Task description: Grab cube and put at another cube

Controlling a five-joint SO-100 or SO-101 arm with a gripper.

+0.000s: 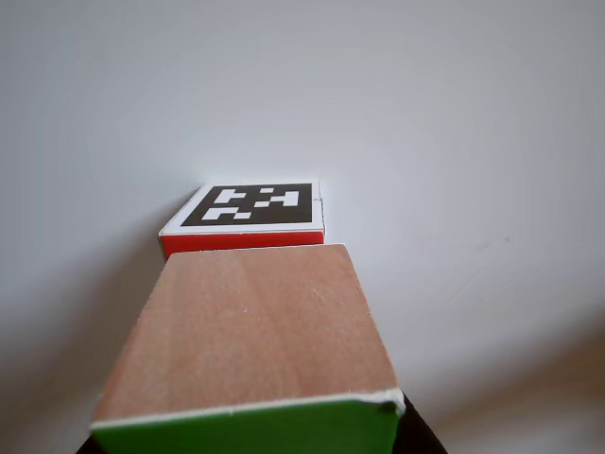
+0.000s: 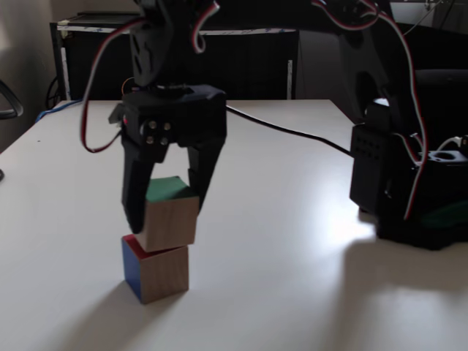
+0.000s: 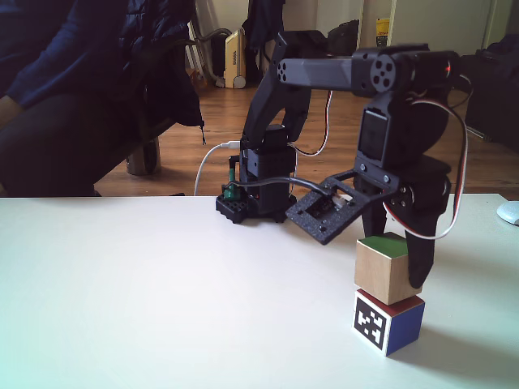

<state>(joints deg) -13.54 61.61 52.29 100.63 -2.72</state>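
The cube (image 2: 170, 219), light wood with a green top, rests slightly skewed on top of another cube (image 2: 157, 270), which shows red, blue and wood faces here. My gripper (image 2: 167, 218) comes down from above with a finger on either side and is shut on the cube. In another fixed view the cube (image 3: 385, 271) sits on another cube (image 3: 388, 320), whose black-and-white marker face looks forward, with my gripper (image 3: 397, 263) around the upper one. In the other view the cube's wood face (image 1: 250, 331) is close to the lens and another cube (image 1: 253, 206) lies just beyond it.
The white table (image 2: 292, 256) is bare around the stack. The arm's base (image 2: 409, 190) stands at the right in a fixed view, with a black cable (image 2: 285, 130) running across the table behind. A seated person (image 3: 65, 81) is beyond the table's far edge.
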